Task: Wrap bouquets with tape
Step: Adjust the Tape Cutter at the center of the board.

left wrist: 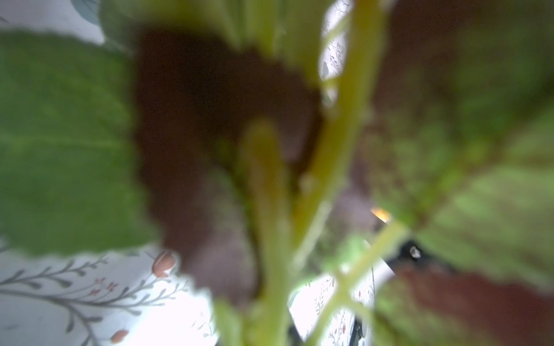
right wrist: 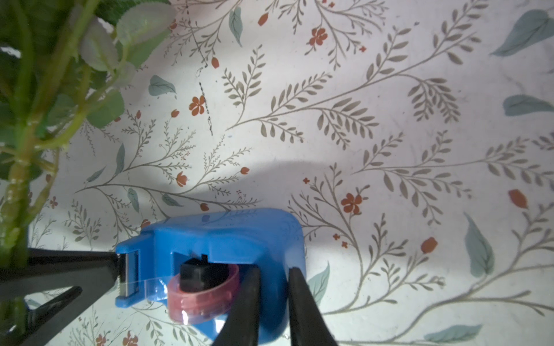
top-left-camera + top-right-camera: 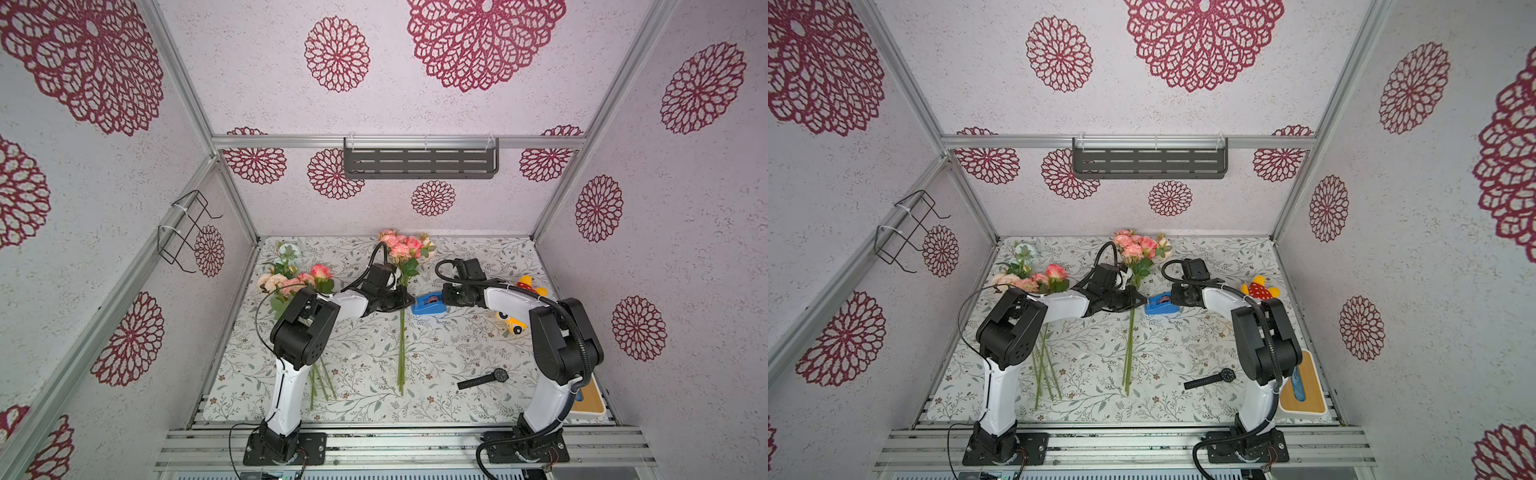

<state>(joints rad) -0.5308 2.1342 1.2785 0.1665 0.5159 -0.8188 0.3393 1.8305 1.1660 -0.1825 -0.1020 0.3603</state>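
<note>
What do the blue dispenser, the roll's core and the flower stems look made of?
Dispenser: moulded plastic, smooth and semi-gloss, with soft highlights and rounded edges. Roll core: translucent reddish plastic, probably; light shines through it. Stems: likely plastic, waxy green with seam-like nubs.

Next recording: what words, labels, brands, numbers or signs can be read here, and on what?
No text is legible anywhere in these views.
On the blue plastic tape dispenser: no readable print.
On the black wristwatch with round dial: any markings are too small to read.
</note>
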